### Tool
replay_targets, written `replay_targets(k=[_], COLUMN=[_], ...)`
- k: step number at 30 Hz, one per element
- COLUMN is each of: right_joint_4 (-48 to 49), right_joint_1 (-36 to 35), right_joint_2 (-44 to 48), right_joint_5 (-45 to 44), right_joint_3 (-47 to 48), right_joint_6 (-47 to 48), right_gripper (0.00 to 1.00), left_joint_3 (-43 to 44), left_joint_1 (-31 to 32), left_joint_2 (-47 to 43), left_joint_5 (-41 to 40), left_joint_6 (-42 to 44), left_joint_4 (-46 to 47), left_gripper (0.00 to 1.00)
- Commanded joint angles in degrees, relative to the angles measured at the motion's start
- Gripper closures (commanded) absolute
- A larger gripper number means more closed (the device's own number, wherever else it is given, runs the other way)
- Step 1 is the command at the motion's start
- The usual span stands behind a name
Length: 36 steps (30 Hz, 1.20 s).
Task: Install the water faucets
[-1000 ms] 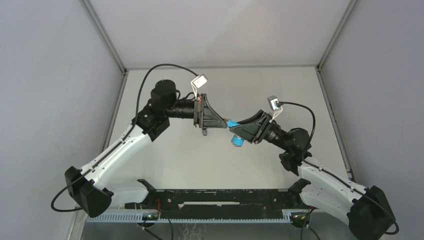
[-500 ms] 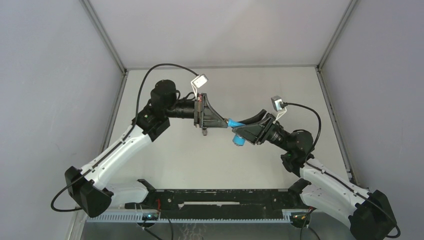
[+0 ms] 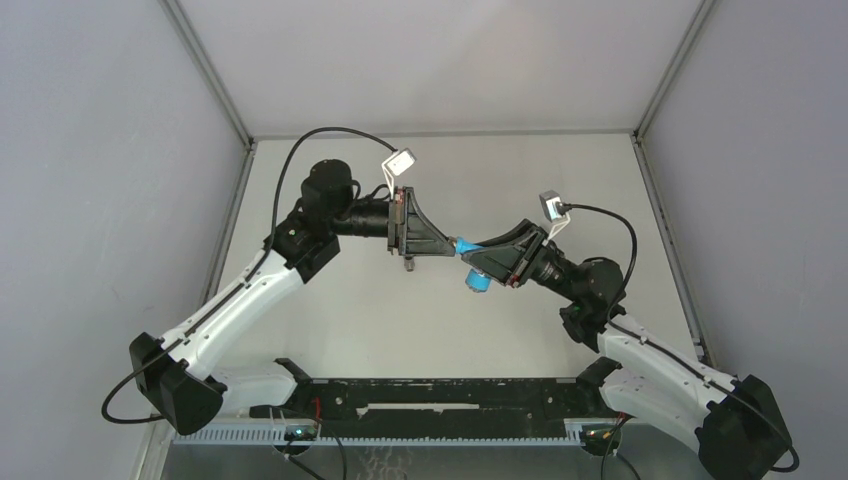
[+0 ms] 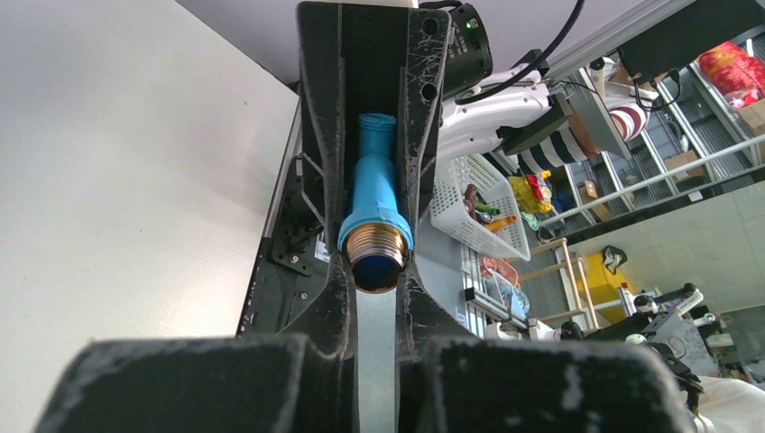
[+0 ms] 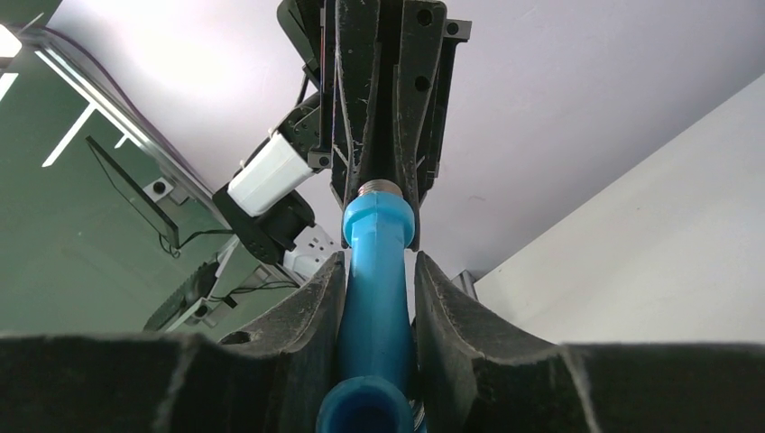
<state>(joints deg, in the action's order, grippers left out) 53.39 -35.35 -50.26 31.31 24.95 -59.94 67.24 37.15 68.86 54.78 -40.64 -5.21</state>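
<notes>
The water faucet (image 3: 466, 246) is a bright-blue bent tap held in mid-air above the table between both arms. My left gripper (image 3: 452, 250) is shut on its threaded metal end (image 4: 377, 251), which sits right at the fingertips. From the opposite side my right gripper (image 3: 472, 258) is partly open around the blue body (image 5: 377, 298), a finger on each side. The tap's round blue mouth (image 3: 476, 282) hangs below the right fingers. In the right wrist view the left gripper (image 5: 383, 171) grips the silver thread (image 5: 383, 187) straight ahead.
The pale table (image 3: 330, 310) lies below the raised grippers, enclosed by grey walls. A black rail (image 3: 430, 395) runs along the near edge between the arm bases. A white basket (image 4: 478, 203) stands outside the cell.
The right wrist shifted slightly right and rolled a little, then came back; its fingers sit closer on the blue body. The left arm has not moved.
</notes>
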Motion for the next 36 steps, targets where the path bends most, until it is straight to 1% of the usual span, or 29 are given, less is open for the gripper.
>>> replay_targets(k=[1,2,4,9,13,15,17,18,22,24,27,28,29,30,34,35,36], right_joint_4=[3.25,3.29,3.17,3.21,3.28,3.27,3.3,3.3,3.27,3.3,3.26,3.3,3.29,3.2,2.25,1.44,-0.27], right_joint_1=[0.02,0.09,0.19,0.37,0.37,0.36,0.29,0.29,0.07,-0.19,-0.34,-0.33,-0.33,-0.41,-0.53,-0.45,-0.31], right_joint_2=[0.51,0.51,0.51,0.11,-0.25,-0.36,-0.52,-0.66,-1.64,-2.14,-2.44,-2.47,-2.47,-2.35,-1.69,-1.19,-0.52], right_joint_5=[-0.46,-0.52,-0.47,-0.17,0.02,-0.01,0.15,0.26,1.8,2.33,2.72,2.85,3.07,3.21,3.31,3.01,2.28], right_joint_3=[2.82,2.87,2.91,3.24,3.57,3.61,3.7,3.7,4.37,4.62,4.67,4.67,4.75,4.76,4.76,4.76,4.76], right_joint_6=[0.18,0.07,-0.08,-0.26,-0.3,-0.35,-0.31,-0.35,-0.57,-0.61,-0.61,-0.54,-0.53,-0.55,-0.1,0.33,1.02], right_gripper=[0.57,0.53,0.48,0.47,0.49,0.54,0.63,0.66,0.69,0.74,0.78,0.82,0.96,1.0,1.0,1.0,1.0], left_joint_3=[-1.08,-1.06,-1.02,-0.87,-0.99,-0.97,-0.84,-0.8,-0.56,-0.54,-0.53,-0.53,-0.53,-0.53,-0.03,0.51,1.11], left_joint_1=[0.07,0.04,0.02,0.04,0.03,0.08,0.09,0.05,0.08,0.08,0.06,0.06,0.04,0.04,0.01,0.0,-0.08], left_joint_2=[-1.65,-1.56,-1.48,-1.47,-1.52,-1.51,-1.59,-1.62,-1.64,-1.57,-1.62,-1.69,-1.65,-1.59,-1.14,-0.91,-0.73], left_joint_5=[0.99,1.0,1.11,1.36,1.69,1.8,1.77,1.75,1.76,1.73,1.65,1.59,1.62,1.5,0.63,0.11,-0.67], left_joint_6=[0.27,0.3,0.39,0.39,0.48,0.48,0.39,0.31,0.21,0.21,0.21,0.21,0.21,0.21,0.7,1.45,2.48], left_joint_4=[1.92,1.92,1.88,1.87,1.83,1.81,1.84,1.81,1.73,1.71,1.7,1.7,1.7,1.7,0.74,-0.53,-2.2], left_gripper=[1.0,1.0,1.0,1.0,1.0,1.0,1.0,1.0,1.0,1.0,1.0,1.0,1.0,1.0,1.0,0.92,0.79])
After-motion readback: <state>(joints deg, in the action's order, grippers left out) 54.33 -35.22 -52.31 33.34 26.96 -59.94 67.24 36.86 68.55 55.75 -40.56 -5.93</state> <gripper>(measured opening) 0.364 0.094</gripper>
